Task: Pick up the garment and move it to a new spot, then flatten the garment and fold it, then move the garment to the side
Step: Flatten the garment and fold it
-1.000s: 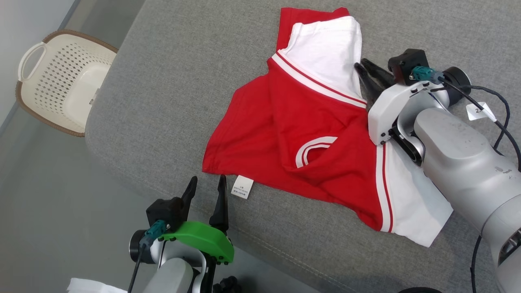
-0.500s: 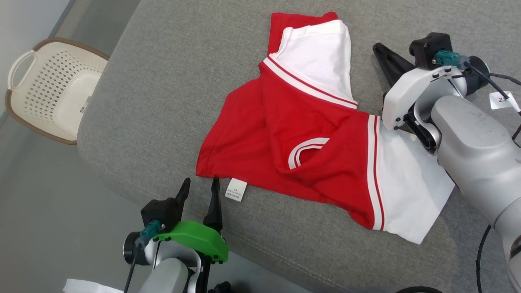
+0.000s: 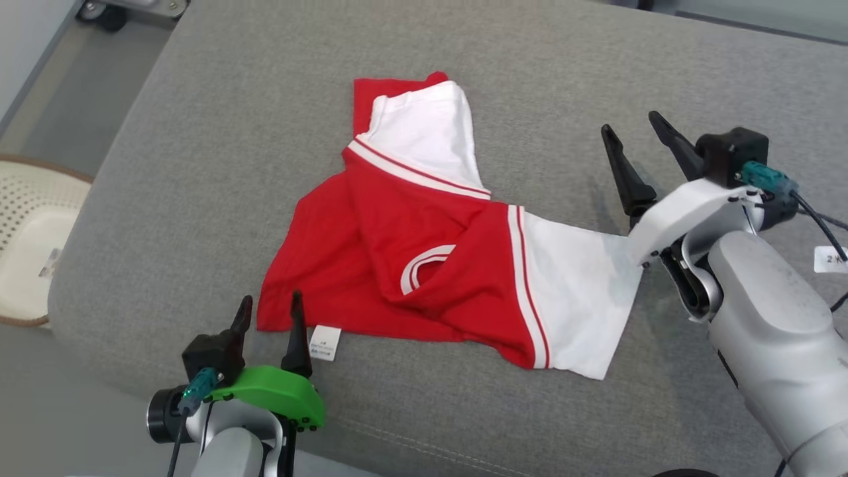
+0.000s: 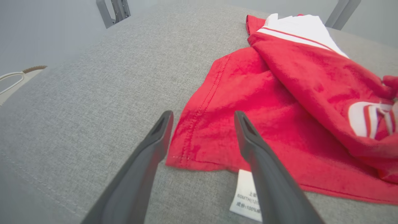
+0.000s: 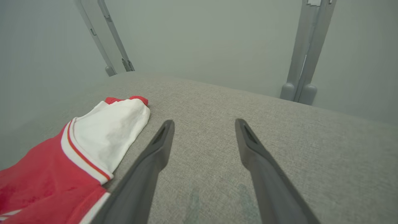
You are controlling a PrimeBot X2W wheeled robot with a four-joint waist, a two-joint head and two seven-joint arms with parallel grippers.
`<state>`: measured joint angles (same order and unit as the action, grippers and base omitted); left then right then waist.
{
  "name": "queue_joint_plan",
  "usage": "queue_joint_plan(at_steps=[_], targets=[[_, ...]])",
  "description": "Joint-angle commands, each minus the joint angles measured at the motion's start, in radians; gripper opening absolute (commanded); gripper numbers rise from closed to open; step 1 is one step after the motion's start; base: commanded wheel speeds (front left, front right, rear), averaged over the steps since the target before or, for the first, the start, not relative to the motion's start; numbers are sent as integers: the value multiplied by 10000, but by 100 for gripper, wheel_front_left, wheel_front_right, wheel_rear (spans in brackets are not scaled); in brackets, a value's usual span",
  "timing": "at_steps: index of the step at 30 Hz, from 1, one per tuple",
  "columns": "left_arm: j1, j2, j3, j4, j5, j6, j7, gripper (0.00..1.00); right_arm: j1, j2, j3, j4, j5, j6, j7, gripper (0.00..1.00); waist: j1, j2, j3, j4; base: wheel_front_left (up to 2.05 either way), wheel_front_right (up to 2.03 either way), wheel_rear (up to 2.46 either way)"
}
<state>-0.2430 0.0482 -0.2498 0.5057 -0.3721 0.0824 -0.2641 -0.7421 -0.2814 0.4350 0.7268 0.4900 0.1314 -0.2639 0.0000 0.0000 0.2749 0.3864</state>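
The garment [image 3: 424, 265], a red shirt with white sleeves, lies crumpled and partly folded over itself in the middle of the grey cushion [image 3: 199, 165]. One white sleeve points to 12 o'clock in the head view, and the other one spreads out flat towards 4 o'clock.

My left gripper [image 3: 271, 298] is at 7 o'clock from the garment, with both fingers spread apart and nothing between them that is gripped. In the left wrist view the red hem corner lies exactly in the gap between my two fingers, a little behind the tips. I cannot tell if the fingers touch the cloth. The small white label [image 3: 324, 342] hangs out from the hem, just beside my finger on its 3 o'clock side.

My right gripper [image 3: 629, 120] is at 2 o'clock from the garment. Its fingers are also wide apart and empty, and they point to about 11 o'clock over bare cushion. The corner of the flat white sleeve reaches under the pale housing of this wrist. In the right wrist view the other white sleeve lies at 9 o'clock from my fingertips, near but apart.

A cream basket [image 3: 26, 245] stands on the floor at 9 o'clock, beyond the cushion edge.
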Motion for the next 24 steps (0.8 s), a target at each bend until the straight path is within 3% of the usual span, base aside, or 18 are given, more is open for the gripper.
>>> queue_joint_plan(at_steps=[1,11,17,24], targets=[[158,50,142,12,108,-38,8,100,341,57,-186,-158,-147,-15,-6,100,0,0,-1102,-1321,0,0,0],[756,47,1488,-52,874,-386,6,100,3546,747,-2558,-2136,-1458,-14,-6,100,0,0,-1819,-3005,0,0,0],[1004,45,1897,-45,1024,-462,6,100,4890,1156,-3078,-2747,-1859,-14,-6,100,0,0,-1854,-3634,0,0,0],[728,47,2068,-13,1160,-560,6,100,5374,1488,-3226,-3001,-2115,-14,-6,100,0,0,-1584,-4004,0,0,0]])
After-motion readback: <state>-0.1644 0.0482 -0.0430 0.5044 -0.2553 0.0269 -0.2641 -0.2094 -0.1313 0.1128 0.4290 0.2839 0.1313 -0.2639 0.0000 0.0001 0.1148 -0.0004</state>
